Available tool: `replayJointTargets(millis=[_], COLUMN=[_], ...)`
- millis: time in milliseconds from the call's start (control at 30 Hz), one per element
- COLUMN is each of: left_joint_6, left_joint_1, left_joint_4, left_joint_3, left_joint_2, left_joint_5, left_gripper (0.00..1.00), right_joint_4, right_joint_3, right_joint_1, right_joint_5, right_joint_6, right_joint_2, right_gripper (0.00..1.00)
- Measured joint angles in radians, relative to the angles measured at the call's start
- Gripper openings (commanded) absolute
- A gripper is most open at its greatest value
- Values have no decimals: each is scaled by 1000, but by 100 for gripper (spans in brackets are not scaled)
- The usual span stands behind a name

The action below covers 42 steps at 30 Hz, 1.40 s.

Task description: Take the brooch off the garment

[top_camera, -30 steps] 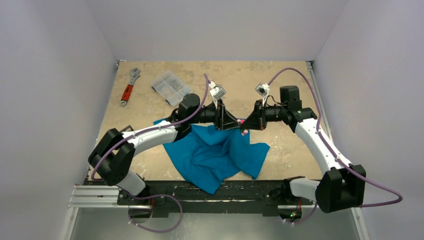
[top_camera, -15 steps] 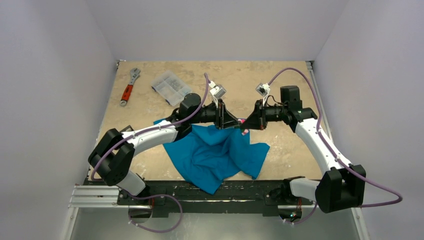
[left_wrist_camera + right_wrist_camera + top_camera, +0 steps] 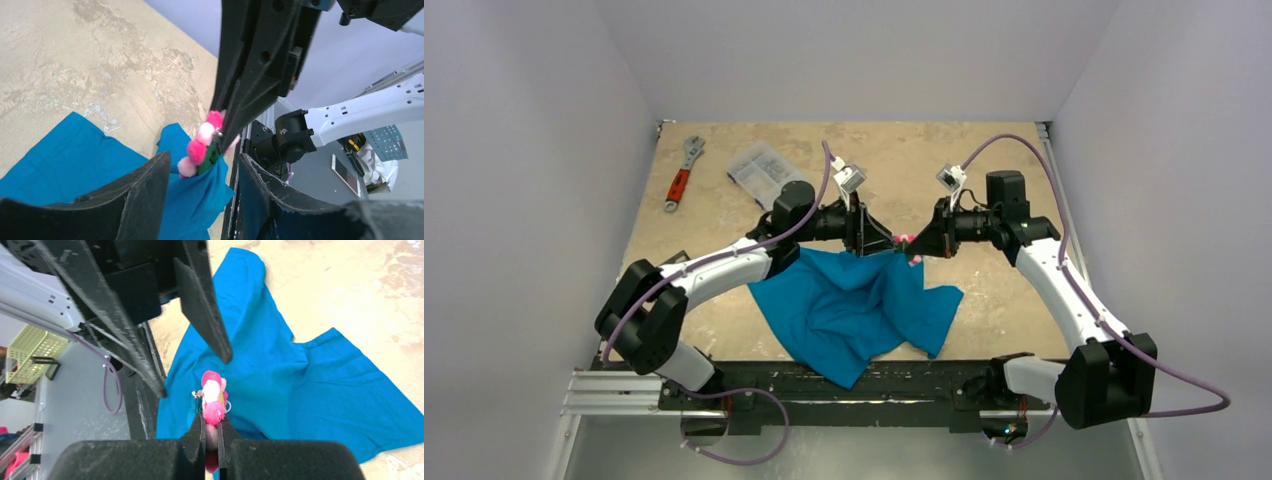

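Note:
The teal garment (image 3: 854, 310) lies crumpled on the table, and the brooch is held above it. My right gripper (image 3: 913, 251) is shut on the brooch's pink petals (image 3: 212, 396), edge-on between its pads. In the left wrist view the brooch (image 3: 202, 143) sits just beyond my left gripper (image 3: 203, 160), with the cloth (image 3: 197, 192) lying on the table below and behind it. My left gripper (image 3: 888, 244) is open, its fingers (image 3: 201, 305) spread with nothing between them.
A red-handled wrench (image 3: 680, 176) and a clear plastic parts box (image 3: 766, 172) lie at the back left of the tan table (image 3: 984, 180). The black mounting rail (image 3: 824, 385) runs along the near edge. Grey walls close in both sides.
My left gripper has opened, let go of the brooch and drawn back a little to the left. My right gripper stays shut on the brooch in the same place.

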Motion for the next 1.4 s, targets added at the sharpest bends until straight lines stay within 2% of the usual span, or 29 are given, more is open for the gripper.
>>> replayJointTargets(millis=[333, 800, 933, 1167, 1400], left_joint_6=[108, 135, 122, 96, 90], left_joint_1=[3, -51, -51, -52, -56], left_joint_4=[-18, -32, -28, -15, -18], left_joint_3=[-10, 11, 33, 47, 49], left_joint_2=[-66, -16, 1, 20, 21], left_joint_5=[44, -27, -39, -41, -62], left_gripper=[52, 47, 41, 23, 14], right_joint_4=[-9, -6, -3, -2, 11], right_joint_3=[0, -2, -4, -4, -6], right_joint_1=[0, 0, 0, -1, -2], right_joint_5=[70, 45, 23, 4, 6], right_joint_6=[-55, -41, -39, -40, -23], right_joint_2=[-19, -51, -51, -50, -50], right_gripper=[0, 0, 0, 0, 0])
